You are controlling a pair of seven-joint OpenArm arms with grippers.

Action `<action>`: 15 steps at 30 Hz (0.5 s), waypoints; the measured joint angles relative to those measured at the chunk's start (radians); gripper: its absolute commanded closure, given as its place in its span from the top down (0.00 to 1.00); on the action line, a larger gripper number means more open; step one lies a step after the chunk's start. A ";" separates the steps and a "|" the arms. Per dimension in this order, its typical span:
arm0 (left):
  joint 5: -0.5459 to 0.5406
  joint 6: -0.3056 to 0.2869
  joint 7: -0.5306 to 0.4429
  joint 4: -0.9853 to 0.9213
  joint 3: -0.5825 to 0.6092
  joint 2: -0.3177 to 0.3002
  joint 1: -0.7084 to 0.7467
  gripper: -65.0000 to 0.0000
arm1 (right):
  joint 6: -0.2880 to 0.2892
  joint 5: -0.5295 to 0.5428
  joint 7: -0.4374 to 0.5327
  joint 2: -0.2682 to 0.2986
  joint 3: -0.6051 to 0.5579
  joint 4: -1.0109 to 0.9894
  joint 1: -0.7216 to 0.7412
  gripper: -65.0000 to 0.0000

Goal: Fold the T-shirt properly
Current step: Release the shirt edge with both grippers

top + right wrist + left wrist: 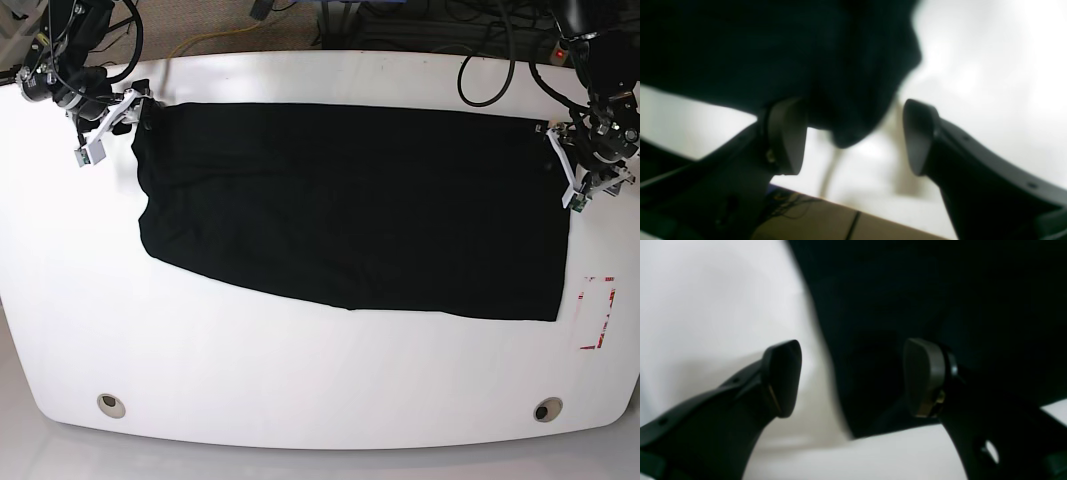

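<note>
The T-shirt point(350, 205) lies folded into a long band across the far half of the table point(300, 380) — both sets of fingers spread apart at its far corners, gripping nothing, the cloth left to settle flat.

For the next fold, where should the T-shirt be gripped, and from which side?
Probably the two far corners of the T-shirt, each from its outer end. It lies flat as a long band, and the open left gripper and right gripper already sit there.

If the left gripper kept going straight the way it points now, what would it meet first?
Probably the T-shirt: its black edge lies just ahead of the open left gripper, over the white table. Depth is unclear.
</note>
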 measured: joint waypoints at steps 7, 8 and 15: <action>0.005 0.004 -0.132 -0.146 0.071 -0.016 -0.027 0.56 | 0.001 -0.139 0.007 -0.013 -0.029 -0.009 0.034 0.36; 0.016 0.004 -0.158 -0.156 0.072 -0.016 -0.024 0.54 | 0.002 -0.149 0.004 -0.007 -0.046 -0.009 0.034 0.31; 0.023 0.010 -0.239 -0.158 0.068 -0.029 0.039 0.54 | 0.005 -0.113 0.005 0.091 -0.152 -0.009 0.023 0.21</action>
